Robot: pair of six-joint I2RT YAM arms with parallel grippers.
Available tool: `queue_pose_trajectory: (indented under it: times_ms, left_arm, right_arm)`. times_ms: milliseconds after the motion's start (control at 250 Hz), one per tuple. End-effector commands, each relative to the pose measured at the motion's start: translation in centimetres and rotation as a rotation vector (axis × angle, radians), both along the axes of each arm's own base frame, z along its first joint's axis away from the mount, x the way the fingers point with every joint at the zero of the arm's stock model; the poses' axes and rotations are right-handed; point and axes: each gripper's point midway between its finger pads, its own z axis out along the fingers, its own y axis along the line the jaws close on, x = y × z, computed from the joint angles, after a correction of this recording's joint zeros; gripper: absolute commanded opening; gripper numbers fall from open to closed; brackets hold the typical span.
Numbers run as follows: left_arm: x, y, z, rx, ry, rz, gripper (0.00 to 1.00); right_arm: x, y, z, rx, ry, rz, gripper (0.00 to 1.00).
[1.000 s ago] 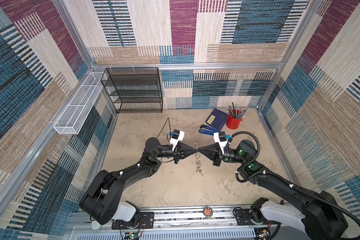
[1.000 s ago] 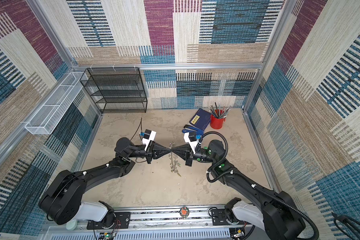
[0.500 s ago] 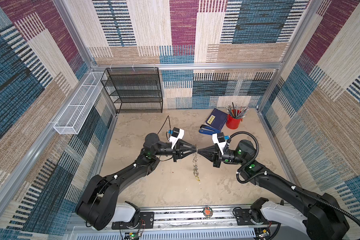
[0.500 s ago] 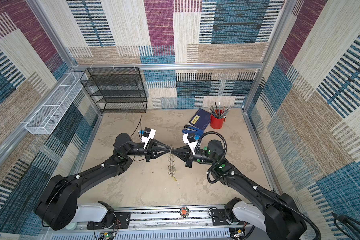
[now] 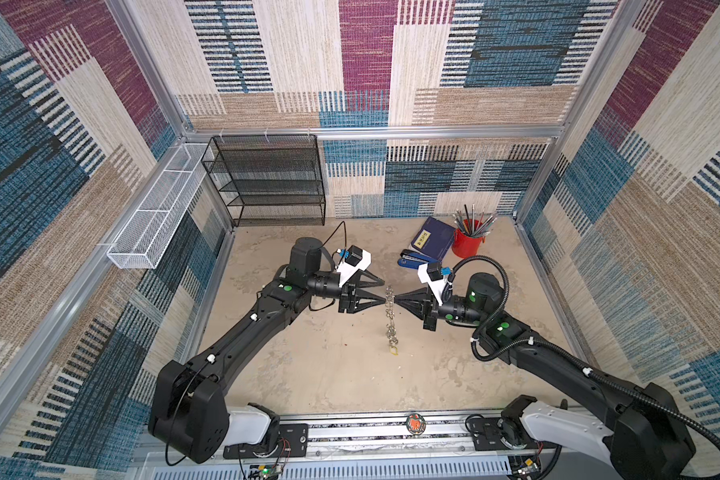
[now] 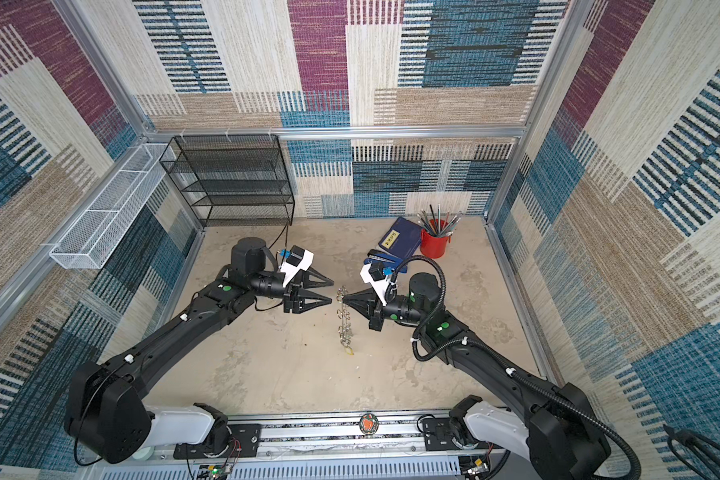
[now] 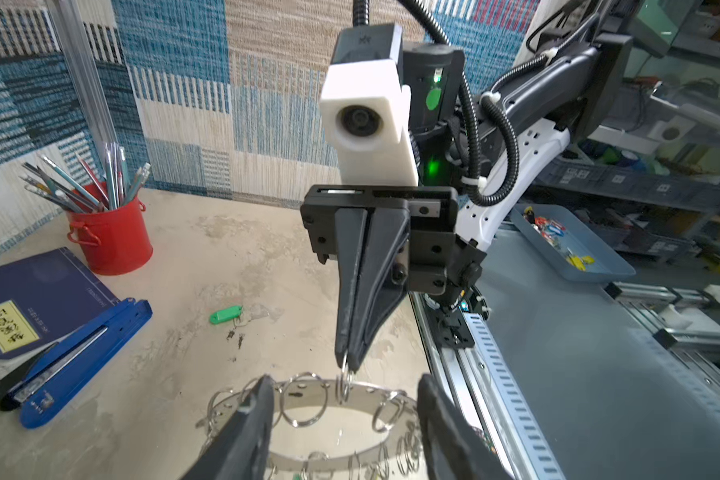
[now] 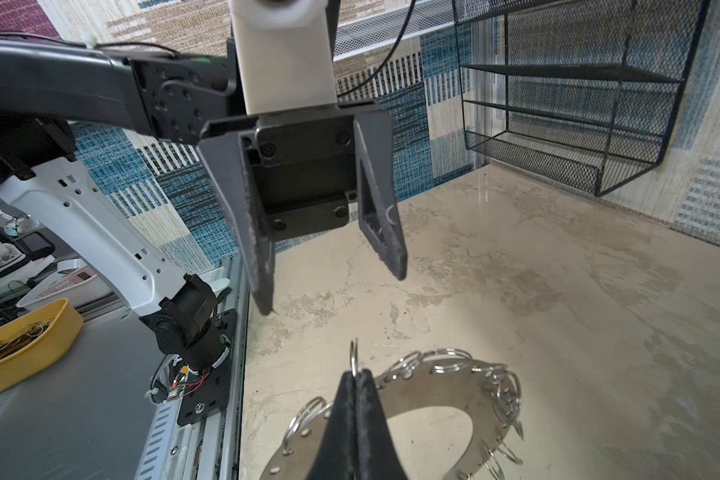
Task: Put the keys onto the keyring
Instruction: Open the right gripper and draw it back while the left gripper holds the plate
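Observation:
The keyring hangs edge-on between the two arms in both top views, its grey disc lined with silver split rings. My right gripper is shut on one split ring at the disc's upper edge and carries the whole keyring. My left gripper faces it, open, with its fingertips just short of the disc and touching nothing. A key with a green tag lies on the table behind the right gripper. A small yellow piece shows at the keyring's lower end.
At the back right are a blue stapler, a dark blue notebook and a red cup of pencils. A black mesh shelf stands against the back wall. A white wire basket hangs on the left wall.
My left gripper has opened, let go of the keyring and drawn back a little. The keyring now hangs from the right gripper alone.

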Motion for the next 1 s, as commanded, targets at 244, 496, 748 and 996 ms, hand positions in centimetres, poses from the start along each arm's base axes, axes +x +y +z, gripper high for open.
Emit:
queue_pose_trajectory:
  times_ms: [244,496,748,996]
  left_arm:
    - [-0.5,0.2,-3.0,0.177,0.040,-0.024,0.53]
    - [-0.2,-0.9,-2.7,0.171,0.031,-0.005,0.50]
    - [0.0,-1.4,-3.0,0.201,0.037,0.001,0.41]
    - [-0.1,-1.4,-3.3,0.217,0.042,0.002,0.33]
  right_arm:
    - [0.1,0.4,0.2,-0.003,-0.021,0.023,0.00]
    - [-0.2,0.5,0.2,0.004,-0.020,0.037,0.00]
    - [-0.5,0.4,0.2,0.011,-0.021,0.048,0.00]
    - [-0.6,0.4,0.4,0.016,-0.026,0.048,0.00]
